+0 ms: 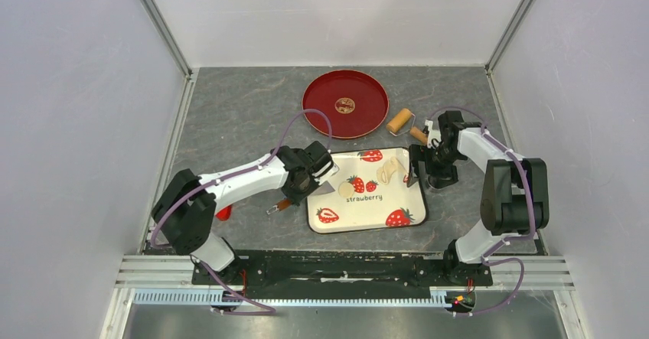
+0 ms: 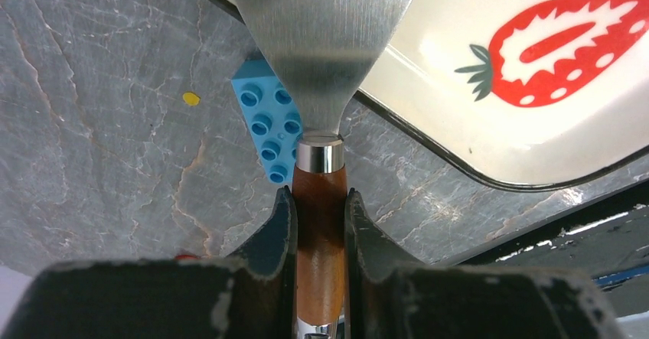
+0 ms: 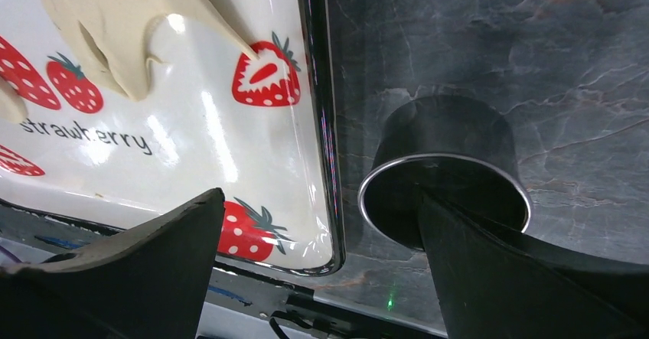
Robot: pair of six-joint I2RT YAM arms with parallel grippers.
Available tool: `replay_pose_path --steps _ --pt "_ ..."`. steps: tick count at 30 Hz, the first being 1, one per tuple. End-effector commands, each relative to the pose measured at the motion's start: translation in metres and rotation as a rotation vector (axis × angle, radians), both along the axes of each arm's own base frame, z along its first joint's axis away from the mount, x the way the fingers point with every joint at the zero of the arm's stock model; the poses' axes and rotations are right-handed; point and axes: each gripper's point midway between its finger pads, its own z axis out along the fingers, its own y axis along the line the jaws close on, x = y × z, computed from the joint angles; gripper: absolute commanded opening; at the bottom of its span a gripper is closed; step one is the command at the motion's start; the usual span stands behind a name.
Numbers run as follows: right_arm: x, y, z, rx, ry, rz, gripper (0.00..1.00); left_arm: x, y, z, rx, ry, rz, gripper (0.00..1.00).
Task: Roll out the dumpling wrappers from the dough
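Dough point(image 1: 390, 171) lies on the strawberry tray point(image 1: 367, 213); left gripper point(image 2: 319, 201) clamps spatula point(image 2: 321, 25).

The grey marbled desk point(image 1: 229, 109) carries a red plate point(image 1: 369, 114) at the far middle, with a wooden roller point(image 1: 399, 120) just right of it. Nearer lies the strawberry tray point(image 1: 361, 213). A metal ring cutter point(image 3: 444, 174) stands just beside its right edge and a blue brick point(image 2: 269, 117) lies near its left. A small red thing point(image 1: 223, 213), perhaps a tool, is half hidden.
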Motion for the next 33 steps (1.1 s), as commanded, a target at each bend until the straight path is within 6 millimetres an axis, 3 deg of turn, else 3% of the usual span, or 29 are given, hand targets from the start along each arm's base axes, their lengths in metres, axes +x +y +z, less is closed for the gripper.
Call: replay_pose_path --steps 1,8,14,18,22,33 --pt "-0.003 0.000 0.004 0.005 -0.031 0.013 0.97 0.014 -0.009 0.007 0.008 -0.050 0.011 0.02" --pt "0.005 -0.005 0.016 -0.027 -0.066 0.009 0.98 0.016 -0.010 -0.001 0.031 -0.040 0.009 0.02" --pt "0.029 -0.016 0.048 -0.088 -0.144 0.001 0.98 0.014 -0.012 -0.009 0.042 -0.024 -0.011 0.02" --pt "0.032 -0.017 0.059 -0.096 -0.164 0.001 0.98 0.011 -0.016 -0.014 0.038 -0.009 -0.023 0.02" --pt "0.030 -0.002 0.067 -0.029 -0.192 0.021 0.98 0.008 -0.018 -0.016 0.042 0.001 -0.038 0.02" --pt "0.009 0.077 0.064 0.210 -0.161 0.115 0.98 0.003 -0.027 -0.019 0.037 0.014 -0.069 0.02"
